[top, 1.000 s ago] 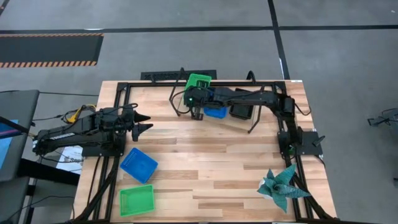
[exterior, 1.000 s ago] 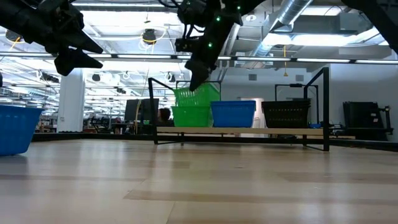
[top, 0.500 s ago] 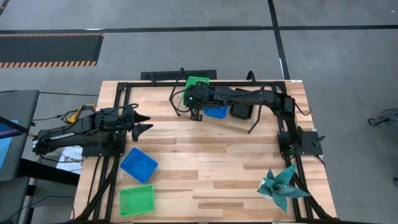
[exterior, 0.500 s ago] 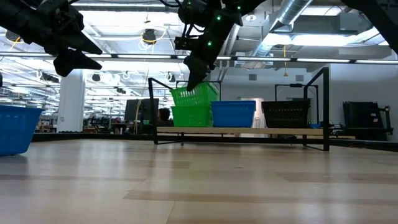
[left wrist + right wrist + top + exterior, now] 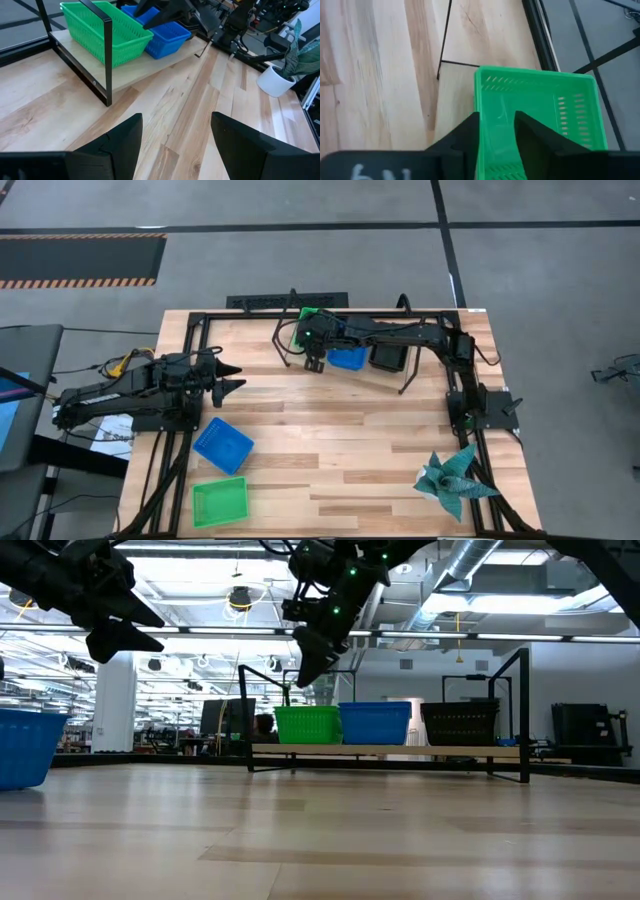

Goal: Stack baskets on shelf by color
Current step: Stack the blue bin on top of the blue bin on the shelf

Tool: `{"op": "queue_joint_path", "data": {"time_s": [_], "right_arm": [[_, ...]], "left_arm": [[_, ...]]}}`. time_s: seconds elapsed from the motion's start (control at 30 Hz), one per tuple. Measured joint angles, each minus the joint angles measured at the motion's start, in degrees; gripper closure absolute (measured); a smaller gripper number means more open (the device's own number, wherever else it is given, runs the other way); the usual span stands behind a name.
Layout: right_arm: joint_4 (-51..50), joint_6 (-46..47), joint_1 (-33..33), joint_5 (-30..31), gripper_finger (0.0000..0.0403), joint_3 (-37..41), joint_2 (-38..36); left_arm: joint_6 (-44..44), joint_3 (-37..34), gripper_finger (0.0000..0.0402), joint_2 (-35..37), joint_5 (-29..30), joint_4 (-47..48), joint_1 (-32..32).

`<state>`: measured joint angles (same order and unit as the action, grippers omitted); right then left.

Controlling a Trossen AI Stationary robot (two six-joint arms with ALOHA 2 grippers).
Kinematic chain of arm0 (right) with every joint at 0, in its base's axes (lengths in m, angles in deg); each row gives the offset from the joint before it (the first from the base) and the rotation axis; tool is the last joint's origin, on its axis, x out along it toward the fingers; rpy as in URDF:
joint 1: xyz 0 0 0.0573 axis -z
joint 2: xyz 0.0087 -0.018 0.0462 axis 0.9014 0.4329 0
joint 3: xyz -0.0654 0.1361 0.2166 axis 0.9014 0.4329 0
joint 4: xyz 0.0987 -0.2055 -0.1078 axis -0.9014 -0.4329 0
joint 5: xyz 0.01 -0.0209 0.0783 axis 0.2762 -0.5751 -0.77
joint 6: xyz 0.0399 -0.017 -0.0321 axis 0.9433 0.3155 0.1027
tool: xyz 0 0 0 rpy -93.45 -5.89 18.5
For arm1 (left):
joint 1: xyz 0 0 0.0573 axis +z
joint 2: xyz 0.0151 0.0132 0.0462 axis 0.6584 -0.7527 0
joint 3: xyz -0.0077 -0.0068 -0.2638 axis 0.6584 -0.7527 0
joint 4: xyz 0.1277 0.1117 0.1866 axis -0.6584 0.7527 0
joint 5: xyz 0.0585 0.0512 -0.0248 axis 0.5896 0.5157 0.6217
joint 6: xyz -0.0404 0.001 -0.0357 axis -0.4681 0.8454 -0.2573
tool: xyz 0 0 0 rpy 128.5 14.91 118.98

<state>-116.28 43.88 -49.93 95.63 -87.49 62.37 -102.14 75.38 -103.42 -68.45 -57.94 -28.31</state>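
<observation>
On the shelf (image 5: 400, 749) stand a green basket (image 5: 308, 724), a blue basket (image 5: 375, 722) and a black basket (image 5: 460, 723) side by side, each resting level on its bottom. My right gripper (image 5: 308, 668) hangs open just above the green basket (image 5: 540, 105), clear of it, its fingers standing over the near wall. Another blue basket (image 5: 222, 444) and another green basket (image 5: 220, 502) lie on the table at the near left. My left gripper (image 5: 235, 377) waits open above the table's left side.
A teal folded-paper plant (image 5: 455, 480) in a white pot stands at the near right corner. The shelf's black wire legs (image 5: 107, 55) rise at its ends. Black frame rails (image 5: 190, 330) run along the table's edges. Bare wood lies in the middle.
My right gripper has opened and let go of the green basket. That basket hung tilted with one end raised over the shelf's left end. It has dropped level onto the shelf. The gripper stays just above it.
</observation>
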Motion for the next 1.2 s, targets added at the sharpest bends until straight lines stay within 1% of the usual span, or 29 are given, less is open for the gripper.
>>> {"op": "queue_joint_path", "data": {"time_s": [0.1, 0.2, 0.27, 0.37, 0.43, 0.5, 0.7, 0.8, 0.83, 0.93, 1.1, 1.2], "right_arm": [[0.2, 0.9, -0.1, 0.0, 0.0241, 0.0, -0.1], [0.5, 1.4, -0.9, -0.9, 0.0234, 0.0, -0.5], [1.8, 1.8, -2.2, -4.3, 0.0234, -0.1, -0.6], [4.7, 1.9, -5.3, -12.2, 0.0240, -0.1, -0.6], [8.3, 1.4, -7.9, -15.7, 0.0244, -0.1, 0.0], [11.4, -0.5, -11.0, -17.7, 0.0247, -0.1, 1.0], [27.9, -12.3, -19.9, -18.3, 0.0243, -0.1, 6.3], [35.4, -16.3, -22.3, -18.4, 0.0235, -0.6, 10.7], [37.4, -17.4, -22.6, -18.3, 0.0231, -1.3, 12.3], [38.8, -19.6, -23.4, -18.2, 0.0220, -5.1, 17.2], [37.4, -19.8, -23.4, -18.6, 0.0206, -14.1, 24.9], [35.1, -20.2, -23.4, -21.3, 0.0204, -19.6, 28.5]], "left_arm": [[0.0, 0.0, 0.0175, 0.0, 0.0, 0.0, 0.0], [0.0, 0.0, 0.0175, 0.0, 0.0, 0.0, 0.0], [0.0, 0.0, 0.0175, 0.0, 0.0, 0.0, 0.0], [0.0, 0.0, 0.0175, 0.0, 0.0, 0.0, 0.0], [0.0, 0.0, 0.0175, 0.0, 0.0, 0.0, 0.0], [-0.6, 0.0, 0.0175, 0.0, 0.0, 0.0, 0.0], [-1.0, 0.0, 0.0175, 0.0, 0.0, 0.0, 0.0], [-1.4, 0.0, 0.0175, 0.0, 0.0, 0.0, 0.0], [-1.7, 0.0, 0.0175, 0.0, 0.0, 0.0, 0.0], [-2.5, 0.0, 0.0175, 0.0, 0.0, 0.0, 0.0], [-2.5, 0.0, 0.0175, 0.0, 0.0, 0.0, 0.0], [-2.6, 0.0, 0.0175, 0.0, 0.0, 0.0, 0.0]]}}
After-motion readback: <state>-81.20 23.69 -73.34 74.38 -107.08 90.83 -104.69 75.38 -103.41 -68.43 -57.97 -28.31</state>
